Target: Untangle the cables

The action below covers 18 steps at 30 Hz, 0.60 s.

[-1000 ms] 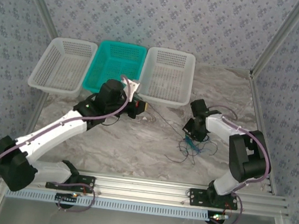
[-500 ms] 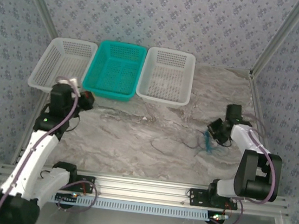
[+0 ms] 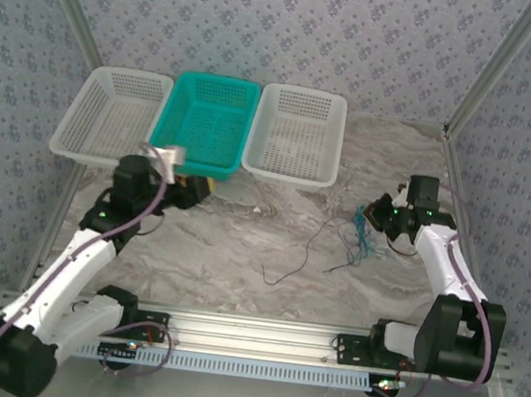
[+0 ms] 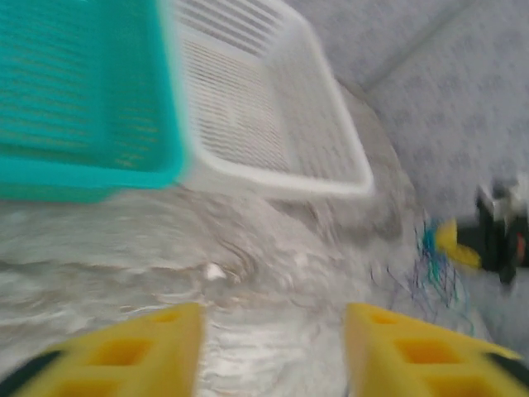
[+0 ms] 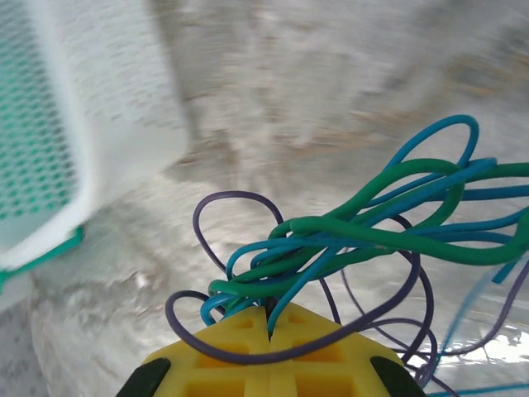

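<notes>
The blue, green and dark cables (image 5: 355, 231), bunched at the right side of the tabletop (image 3: 231, 243), are pinched in the closed right hand (image 5: 269, 318), the left hand (image 4: 273, 322) being parted and empty; the knot could be tightened if pulled from one side.

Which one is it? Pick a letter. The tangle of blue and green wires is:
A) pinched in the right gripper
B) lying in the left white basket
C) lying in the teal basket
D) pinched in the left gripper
A: the right gripper is shut on the wires, which bunch up right at its tip, while the left gripper stands open with nothing in it.
</notes>
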### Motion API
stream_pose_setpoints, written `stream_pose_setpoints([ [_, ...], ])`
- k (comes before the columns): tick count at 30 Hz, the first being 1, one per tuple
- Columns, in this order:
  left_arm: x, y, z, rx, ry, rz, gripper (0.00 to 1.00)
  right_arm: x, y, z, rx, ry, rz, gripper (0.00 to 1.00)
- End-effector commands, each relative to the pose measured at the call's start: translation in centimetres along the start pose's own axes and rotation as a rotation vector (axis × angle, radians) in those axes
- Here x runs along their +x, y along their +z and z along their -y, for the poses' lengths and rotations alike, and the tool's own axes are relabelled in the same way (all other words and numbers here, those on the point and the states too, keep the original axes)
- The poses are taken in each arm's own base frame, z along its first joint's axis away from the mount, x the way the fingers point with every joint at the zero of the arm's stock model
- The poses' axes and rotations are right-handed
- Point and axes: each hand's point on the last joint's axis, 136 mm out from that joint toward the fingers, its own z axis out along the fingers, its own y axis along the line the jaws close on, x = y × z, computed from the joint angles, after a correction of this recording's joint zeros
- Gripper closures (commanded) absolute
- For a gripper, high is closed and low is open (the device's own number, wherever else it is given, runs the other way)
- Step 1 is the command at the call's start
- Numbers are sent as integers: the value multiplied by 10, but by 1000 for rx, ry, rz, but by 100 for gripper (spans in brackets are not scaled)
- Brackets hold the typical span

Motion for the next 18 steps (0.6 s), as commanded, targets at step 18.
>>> stream_pose_setpoints([
  [18,32,122,168,476,611,-77,25,41,-50,-162,-214,-532,-14,100],
])
